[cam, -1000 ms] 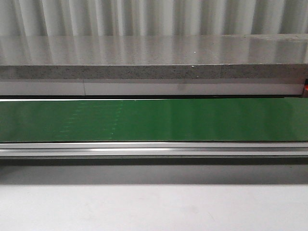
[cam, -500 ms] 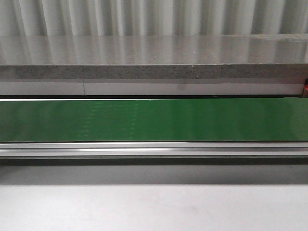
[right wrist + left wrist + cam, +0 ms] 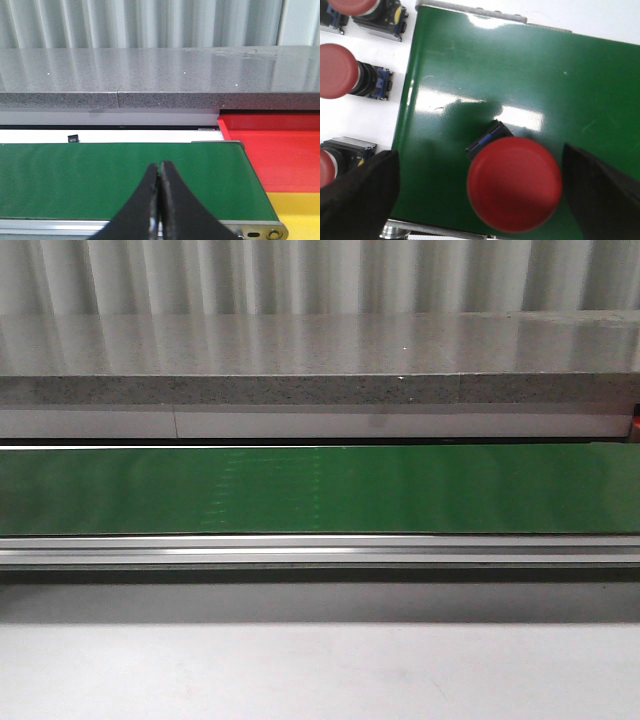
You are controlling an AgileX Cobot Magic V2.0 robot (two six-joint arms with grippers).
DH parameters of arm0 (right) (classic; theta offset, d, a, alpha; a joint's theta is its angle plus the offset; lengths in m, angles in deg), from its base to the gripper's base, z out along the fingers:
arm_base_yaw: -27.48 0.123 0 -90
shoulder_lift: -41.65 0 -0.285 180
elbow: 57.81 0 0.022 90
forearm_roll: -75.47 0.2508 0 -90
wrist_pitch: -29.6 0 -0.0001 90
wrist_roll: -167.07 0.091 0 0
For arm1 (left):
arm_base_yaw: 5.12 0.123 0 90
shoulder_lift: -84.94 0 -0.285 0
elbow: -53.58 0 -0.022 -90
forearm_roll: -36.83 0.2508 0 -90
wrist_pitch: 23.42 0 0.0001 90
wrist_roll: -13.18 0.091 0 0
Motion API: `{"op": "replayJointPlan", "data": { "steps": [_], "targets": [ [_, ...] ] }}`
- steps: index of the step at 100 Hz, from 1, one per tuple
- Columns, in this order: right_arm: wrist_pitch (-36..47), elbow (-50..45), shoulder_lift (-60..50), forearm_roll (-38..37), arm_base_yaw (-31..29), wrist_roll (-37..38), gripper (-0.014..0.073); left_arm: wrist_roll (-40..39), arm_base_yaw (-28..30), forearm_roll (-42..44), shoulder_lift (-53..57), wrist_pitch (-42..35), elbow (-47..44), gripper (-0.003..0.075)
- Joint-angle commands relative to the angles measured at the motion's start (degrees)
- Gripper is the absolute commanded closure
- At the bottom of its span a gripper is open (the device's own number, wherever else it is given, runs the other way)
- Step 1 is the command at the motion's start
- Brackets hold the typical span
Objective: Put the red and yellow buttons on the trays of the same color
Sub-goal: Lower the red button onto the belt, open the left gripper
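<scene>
Across the middle of the front view runs the green conveyor belt, bare from end to end, with a speckled grey stone ledge behind it at twelve o'clock and a pale tabletop in front at six; neither arm shows there. In the right wrist view the belt ends beside the red tray, with the yellow tray next to it toward five o'clock, both bare as far as the frame shows. The right gripper hangs at six o'clock over the belt's near edge, its jaws pressed together on nothing. In the left wrist view a red mushroom-head push button stands on the belt, its dark body with a blue band showing at eleven o'clock of the cap. The left gripper has its black fingers spread wide, one on each side of the cap at nine and three o'clock, and apart from it. More red push buttons lie on the white surface off the belt's edge at nine to eleven o'clock. I judge that the step in hand is feeding a red button onto the conveyor, or gripping it there; which of the two cannot be told. Sorting has not begun. The next move calls for the left gripper to close again.
</scene>
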Motion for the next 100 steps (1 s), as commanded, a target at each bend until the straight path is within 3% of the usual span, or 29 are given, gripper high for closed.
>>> {"op": "replayJointPlan", "data": {
  "steps": [1,25,45,64,100],
  "targets": [
    [4.6,-0.1,-0.8,-0.7,0.0,-0.1,0.0659,1.5,-1.0,-1.0,2.0,-0.4,3.1,0.0071],
    [4.6,-0.1,-0.8,-0.7,0.0,-0.1,0.0659,1.6,-4.7,-1.0,4.2,1.3,7.4,0.0071],
    [4.6,-0.1,-0.8,-0.7,0.0,-0.1,0.0659,1.5,-3.9,-1.4,8.2,1.1,7.6,0.0071],
    [4.6,-0.1,-0.8,-0.7,0.0,-0.1,0.0659,1.1,0.8,-1.4,12.1,1.1,5.2,0.0071],
    [4.6,-0.1,-0.8,-0.7,0.0,-0.1,0.0659,1.0,16.2,-1.4,19.6,-0.4,-6.1,0.0071]
  ]
}}
